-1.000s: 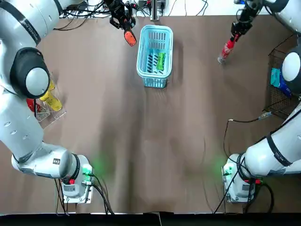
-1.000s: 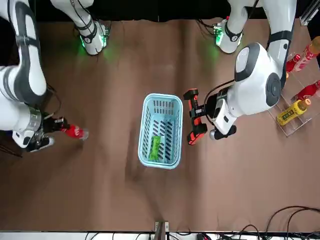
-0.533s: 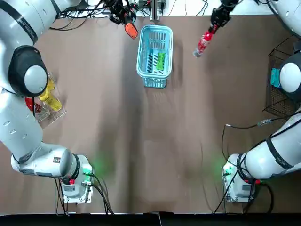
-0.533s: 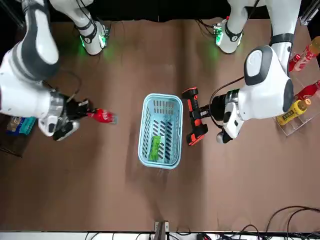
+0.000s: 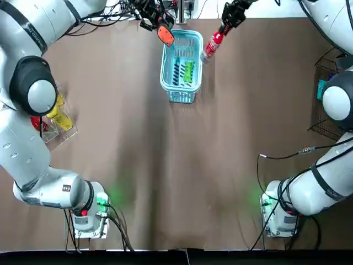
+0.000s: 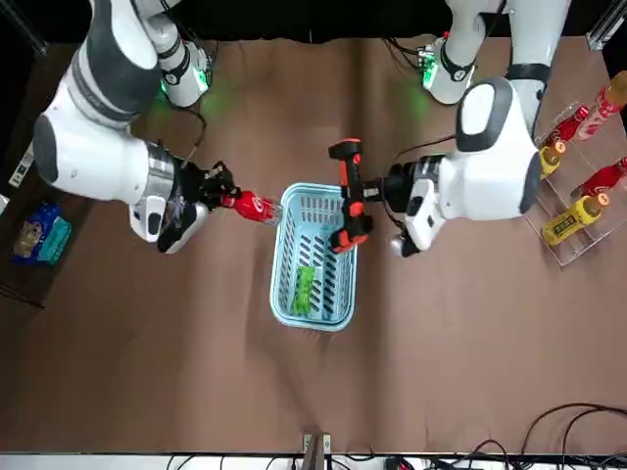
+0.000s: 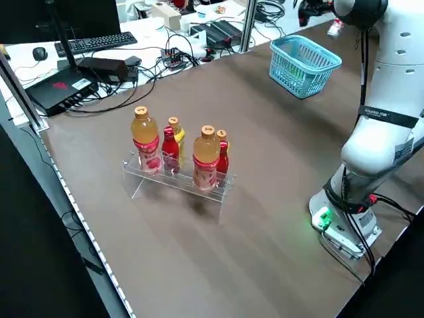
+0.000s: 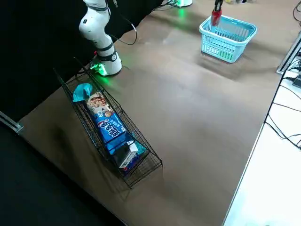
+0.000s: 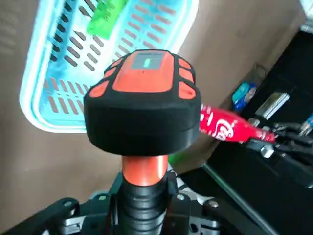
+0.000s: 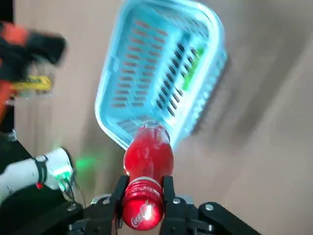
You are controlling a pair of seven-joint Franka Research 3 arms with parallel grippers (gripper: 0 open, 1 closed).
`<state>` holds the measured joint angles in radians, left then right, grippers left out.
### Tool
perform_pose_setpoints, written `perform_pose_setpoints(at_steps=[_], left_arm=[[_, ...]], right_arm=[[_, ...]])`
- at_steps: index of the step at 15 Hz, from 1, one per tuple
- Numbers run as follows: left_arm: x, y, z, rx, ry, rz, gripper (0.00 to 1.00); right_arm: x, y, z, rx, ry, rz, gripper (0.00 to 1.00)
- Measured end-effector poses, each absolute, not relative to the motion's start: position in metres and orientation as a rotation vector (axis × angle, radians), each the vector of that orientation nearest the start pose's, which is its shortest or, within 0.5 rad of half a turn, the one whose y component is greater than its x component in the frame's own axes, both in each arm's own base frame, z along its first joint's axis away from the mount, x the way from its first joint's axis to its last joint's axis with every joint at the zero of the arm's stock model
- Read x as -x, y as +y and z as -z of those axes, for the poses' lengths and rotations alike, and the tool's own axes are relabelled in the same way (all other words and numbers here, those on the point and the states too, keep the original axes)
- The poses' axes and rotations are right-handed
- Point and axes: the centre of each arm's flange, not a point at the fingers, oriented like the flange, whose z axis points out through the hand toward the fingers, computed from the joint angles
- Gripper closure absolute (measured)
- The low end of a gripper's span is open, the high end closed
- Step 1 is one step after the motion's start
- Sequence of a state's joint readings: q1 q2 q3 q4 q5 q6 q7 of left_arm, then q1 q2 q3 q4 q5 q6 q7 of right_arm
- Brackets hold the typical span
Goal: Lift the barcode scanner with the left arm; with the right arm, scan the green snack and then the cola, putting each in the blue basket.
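Clamped at its ribbed black handle by the left gripper's (image 9: pixel 143 195) fingers: chunky black-and-orange barcode scanner (image 6: pixel 349 196), raised over one rim of the slotted plastic blue basket (image 6: pixel 280 264). Pinched at the cap by the right gripper's (image 10: pixel 143 196) fingers: glossy red cola (image 6: pixel 253 207), tilted, off the surface, beside the opposite rim. Flat inside: green snack (image 6: pixel 305 290). Off to the sides: clear bottle rack (image 7: pixel 175 173), wire basket (image 8: pixel 146 164). Scanner window not visible.

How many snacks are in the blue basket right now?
1. The green snack lies on the floor of the blue basket. The cola hangs outside the rim; the barcode scanner covers one corner, so more could hide.
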<state>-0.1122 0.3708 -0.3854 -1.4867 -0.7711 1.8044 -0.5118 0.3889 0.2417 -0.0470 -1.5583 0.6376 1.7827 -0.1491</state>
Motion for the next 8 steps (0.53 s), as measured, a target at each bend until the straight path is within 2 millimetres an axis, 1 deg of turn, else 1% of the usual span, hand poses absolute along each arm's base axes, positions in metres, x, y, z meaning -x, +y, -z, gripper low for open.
perform_pose_setpoints(at_steps=[3,4,5,8], left_arm=[[-0.563,-0.365,-0.490,-2.297,0.171,0.610,0.63],[-0.559,-0.373,-0.485,-2.294,0.156,0.629,0.63],[-0.557,-0.378,-0.479,-2.291,0.145,0.644,0.63],[-0.556,-0.382,-0.474,-2.285,0.101,0.642,0.63]], right_arm=[[-0.579,0.305,-0.533,2.480,-0.442,0.052,0.67],[-0.577,0.313,-0.535,2.479,-0.435,0.069,0.67],[-0.576,0.316,-0.535,2.479,-0.433,0.071,0.67],[-0.579,0.312,-0.533,2.484,-0.420,0.067,0.67]])
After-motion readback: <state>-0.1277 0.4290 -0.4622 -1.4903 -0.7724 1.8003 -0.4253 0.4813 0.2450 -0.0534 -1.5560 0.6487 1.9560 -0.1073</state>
